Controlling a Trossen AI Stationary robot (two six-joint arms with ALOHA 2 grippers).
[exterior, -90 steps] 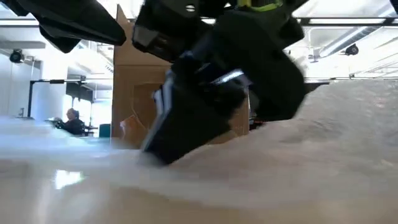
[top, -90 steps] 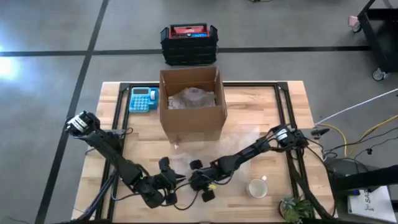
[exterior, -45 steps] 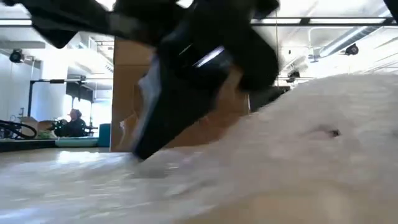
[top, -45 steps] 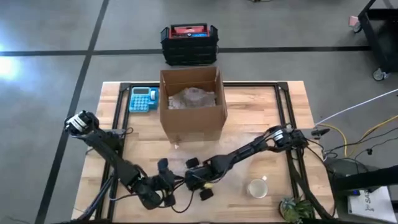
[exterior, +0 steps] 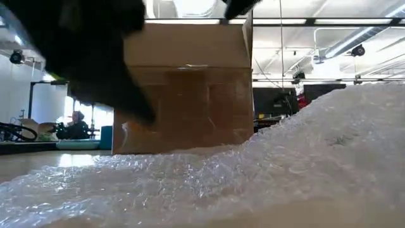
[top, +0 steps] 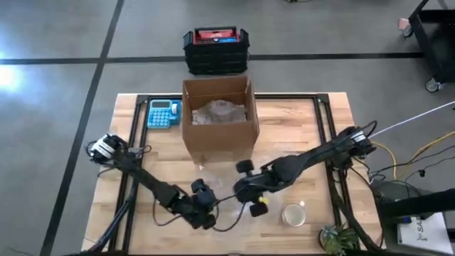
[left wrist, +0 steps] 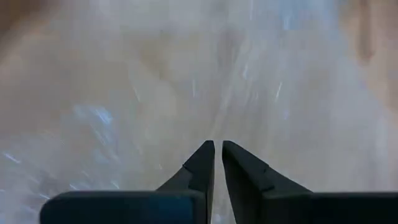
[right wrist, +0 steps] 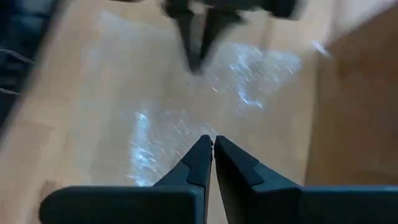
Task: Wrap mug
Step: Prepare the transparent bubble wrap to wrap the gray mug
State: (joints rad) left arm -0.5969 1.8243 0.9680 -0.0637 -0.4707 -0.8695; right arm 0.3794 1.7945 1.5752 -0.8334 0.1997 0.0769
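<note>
Both grippers sit low over the bubble wrap (exterior: pixel 266 183) at table front: left gripper (left wrist: pixel 215 147) and right gripper (right wrist: pixel 208 140) each w/ fingers nearly closed, prob pinching nothing, tho hard to tell. Mug (top: pixel 294 214) stands apart, right of right gripper, unwrapped. Risk: thin clear sheet slips or bunches if the pinch misses its edge.

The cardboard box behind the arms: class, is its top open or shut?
Open. From above, the cardboard box has no lid over it, and crumpled wrap lies visible inside.

Mug (top: pixel 293 213) right of bubble wrap (exterior: pixel 266 183), before box (top: pixel 219 118).
</note>
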